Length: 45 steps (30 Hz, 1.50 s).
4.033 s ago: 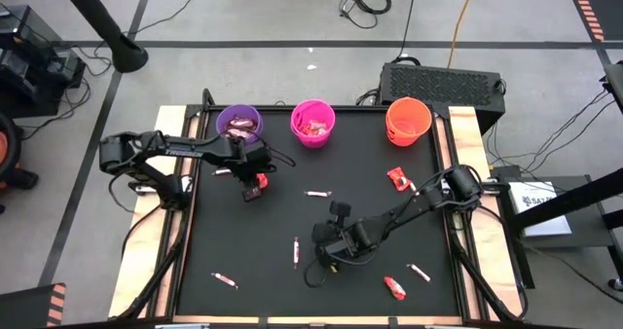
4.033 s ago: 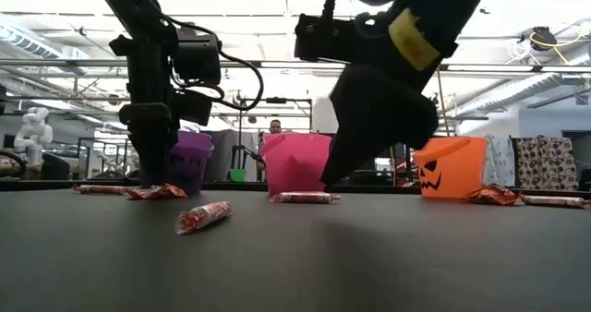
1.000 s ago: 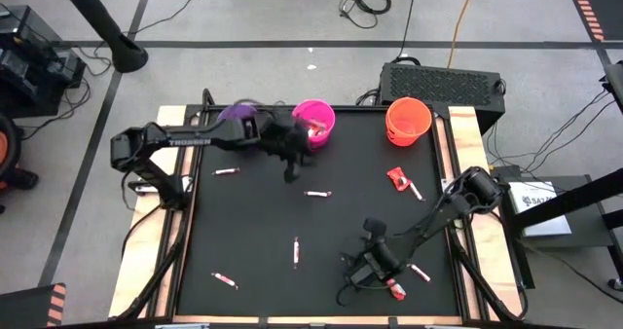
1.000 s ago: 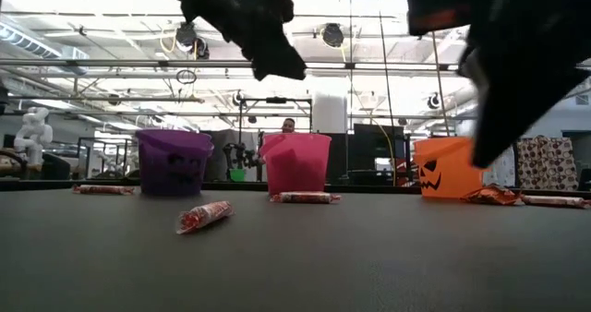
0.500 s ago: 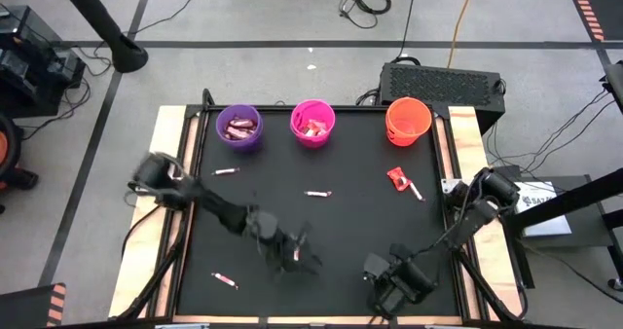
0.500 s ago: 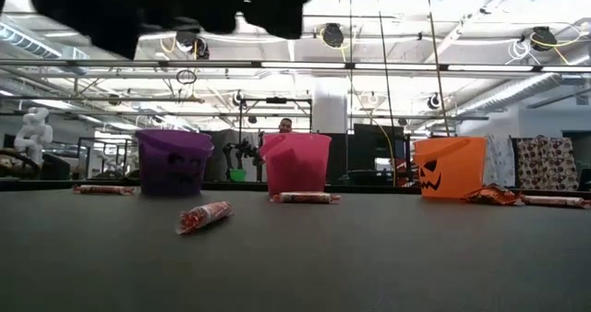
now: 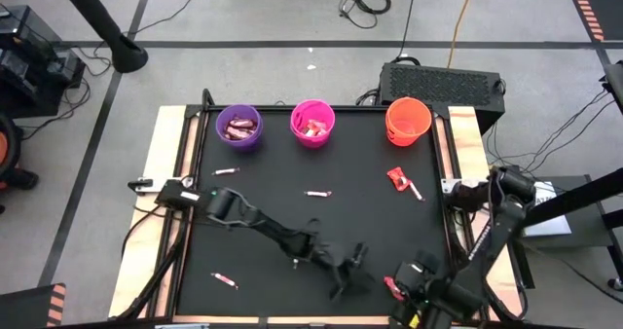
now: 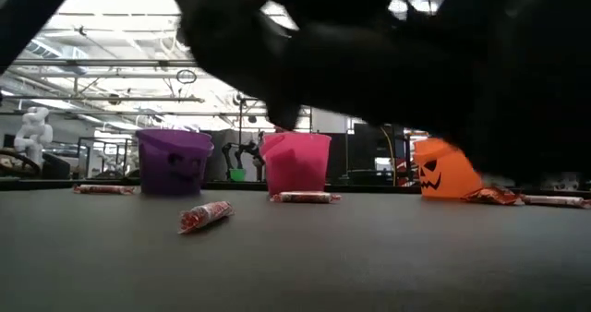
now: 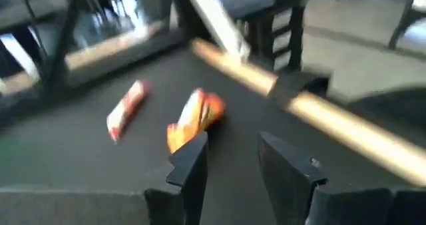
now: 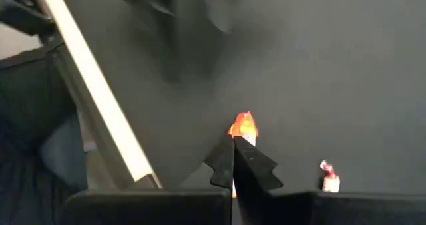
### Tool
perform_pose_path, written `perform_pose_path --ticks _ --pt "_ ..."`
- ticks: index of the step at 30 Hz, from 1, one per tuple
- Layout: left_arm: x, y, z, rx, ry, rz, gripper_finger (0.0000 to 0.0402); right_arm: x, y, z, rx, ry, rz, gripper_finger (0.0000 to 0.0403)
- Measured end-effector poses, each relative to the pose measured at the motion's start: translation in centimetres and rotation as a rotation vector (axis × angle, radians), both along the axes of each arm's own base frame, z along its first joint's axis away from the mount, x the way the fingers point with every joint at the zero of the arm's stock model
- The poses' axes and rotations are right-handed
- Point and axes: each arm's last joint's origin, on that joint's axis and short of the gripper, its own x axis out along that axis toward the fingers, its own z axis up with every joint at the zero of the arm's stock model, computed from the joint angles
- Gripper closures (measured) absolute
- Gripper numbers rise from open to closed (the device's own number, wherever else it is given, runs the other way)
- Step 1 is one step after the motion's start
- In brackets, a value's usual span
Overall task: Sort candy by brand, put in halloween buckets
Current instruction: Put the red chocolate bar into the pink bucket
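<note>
A red-orange candy (image 7: 392, 288) lies near the table's near right corner, with a pale stick (image 10: 327, 178) beside it. My left gripper (image 7: 355, 278) is open and low just left of this candy. In the left wrist view the candy (image 9: 196, 115) and the stick (image 9: 126, 108) lie just past its fingers (image 9: 233, 152). My right gripper (image 7: 407, 292) is shut, and the candy (image 10: 243, 126) shows right at its fingertips (image 10: 233, 148). The purple (image 7: 238, 127), pink (image 7: 312, 123) and orange (image 7: 408, 120) buckets stand along the far edge, the first two with candy inside. My right gripper's shut tips point at one end of the red-orange candy (image 10: 241, 137), coming from the table's right. I cannot tell whether they touch it. My left gripper touches nothing that shows.
Other candy lies about: sticks at the left (image 7: 226, 171), the middle (image 7: 316, 193) and the near left (image 7: 224, 280), and a red piece with a stick (image 7: 395, 177) at the right. The wooden table edge (image 9: 333, 115) runs close beyond the candy. The two arms stand close together.
My left gripper has swung from the pink bucket across the table toward the near right corner and has come down low. My right gripper has drawn back toward the near right corner. The red candy by the purple bucket is gone from the table; the other candy has stayed where it was.
</note>
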Motion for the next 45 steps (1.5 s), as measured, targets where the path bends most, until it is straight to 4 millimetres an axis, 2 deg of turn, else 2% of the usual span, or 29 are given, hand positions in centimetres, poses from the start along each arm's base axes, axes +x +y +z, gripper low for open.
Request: perform_pose_path --ticks 4,7,14,16,19,25,32,40,45 --pt "2.9 0.4 -0.6 0.040 0.083 0.018 0.0256 -1.3 0.6 0.0 -0.003 -0.011 -0.003 0.0403" --pt "4.3 0.7 -0.4 0.026 0.115 0.037 0.0226 -1.9 0.7 0.0 -0.009 -0.005 -0.019 0.0403" --pt "4.9 0.6 -1.3 -0.002 0.158 0.065 0.0120 -2.4 0.8 0.0 -0.009 -0.001 -0.038 0.0403" --pt "4.9 0.5 -1.5 -0.004 0.145 0.063 0.0104 -2.4 0.7 0.0 -0.012 0.001 -0.038 0.0403" --pt "5.3 0.5 -1.7 -0.069 0.086 0.075 0.0101 -2.4 0.7 0.0 -0.016 0.001 -0.040 0.0403" --pt "6.0 1.0 -3.0 -0.092 0.246 0.090 0.0124 -2.0 0.5 0.0 -0.012 0.001 -0.065 0.0403" --pt "6.0 0.9 -3.3 -0.085 0.261 0.074 0.0152 -2.1 0.4 0.0 -0.029 0.010 -0.050 0.0403" --pt "6.1 1.3 -3.3 -0.091 0.266 0.067 0.0252 -2.2 0.3 0.0 -0.034 0.015 -0.047 0.0403" --pt "6.3 1.8 -2.6 -0.091 0.264 0.072 0.0318 -2.2 0.4 0.0 -0.033 0.016 -0.046 0.0403"
